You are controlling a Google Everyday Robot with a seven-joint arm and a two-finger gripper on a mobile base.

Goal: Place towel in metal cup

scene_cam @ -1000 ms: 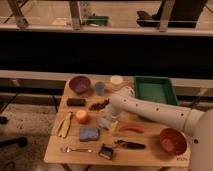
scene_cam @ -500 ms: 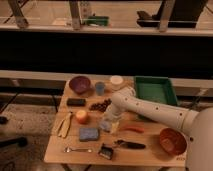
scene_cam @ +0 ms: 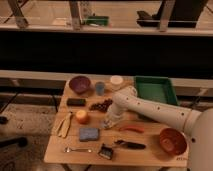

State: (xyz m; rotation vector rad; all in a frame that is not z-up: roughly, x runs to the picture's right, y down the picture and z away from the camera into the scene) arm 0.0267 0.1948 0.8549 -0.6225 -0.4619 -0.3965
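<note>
The towel [scene_cam: 89, 133] is a folded blue-grey cloth lying flat on the wooden table [scene_cam: 55, 150], left of centre towards the front. The metal cup [scene_cam: 100, 88] stands upright at the back, between a purple bowl and a white container. My gripper [scene_cam: 108, 123] hangs low over the middle of the table at the end of the white arm [scene_cam: 150, 107]. It is just right of and slightly behind the towel, and well in front of the cup. I see nothing held in it.
A purple bowl [scene_cam: 79, 83], a white container [scene_cam: 116, 80] and a green tray [scene_cam: 155, 90] are at the back. Grapes [scene_cam: 101, 105], an orange fruit [scene_cam: 81, 116], a black block [scene_cam: 76, 102], a spoon [scene_cam: 77, 149], a red pepper [scene_cam: 131, 128] and an orange bowl [scene_cam: 173, 141] lie around.
The gripper has sunk slightly towards the table near the towel. The towel and the cup have not moved.
</note>
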